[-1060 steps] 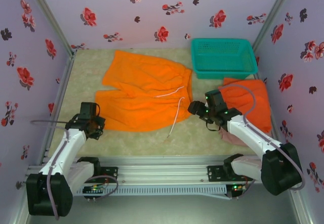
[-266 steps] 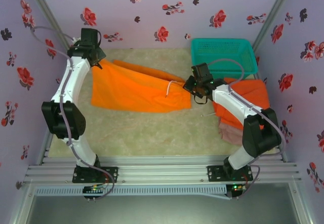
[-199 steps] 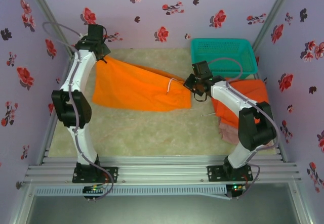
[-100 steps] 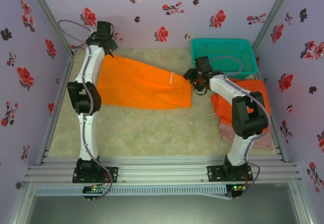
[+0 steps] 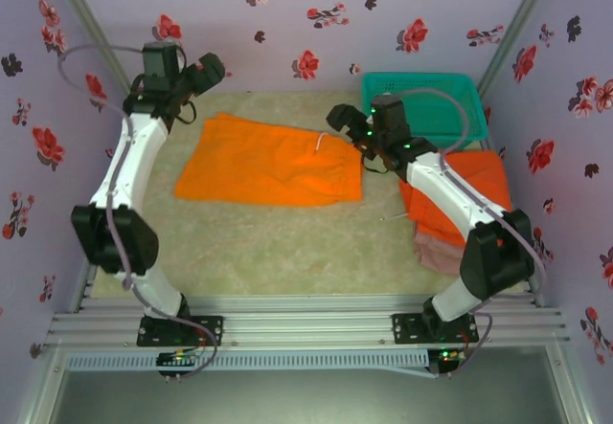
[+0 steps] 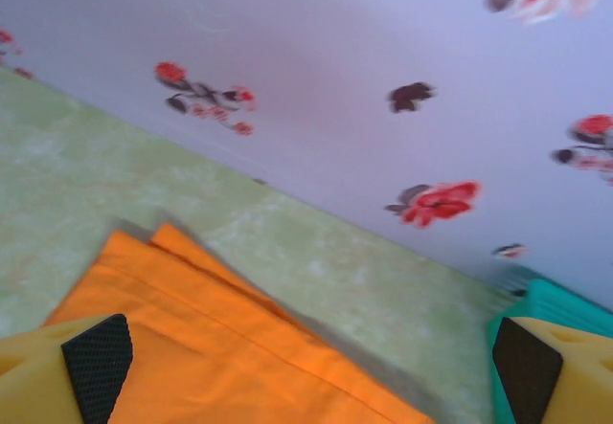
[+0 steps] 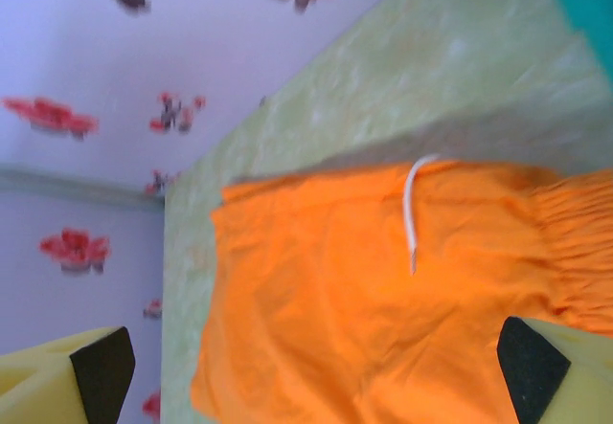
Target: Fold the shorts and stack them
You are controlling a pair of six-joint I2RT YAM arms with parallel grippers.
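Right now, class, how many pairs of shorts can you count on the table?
3. A folded orange pair lies mid-table; a second orange pair lies at the right, near the teal basket; a pink-beige pair peeks from beneath it. Others may be hidden underneath.

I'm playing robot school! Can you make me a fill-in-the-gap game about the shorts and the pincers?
1. The folded shorts in the middle are ____.
2. The left pincer and right pincer are both ____.
3. On the right, orange shorts lie on a ____ pair.
4. The teal basket stands nearest the ____ pincer.
Missing words: orange, open, pink, right.
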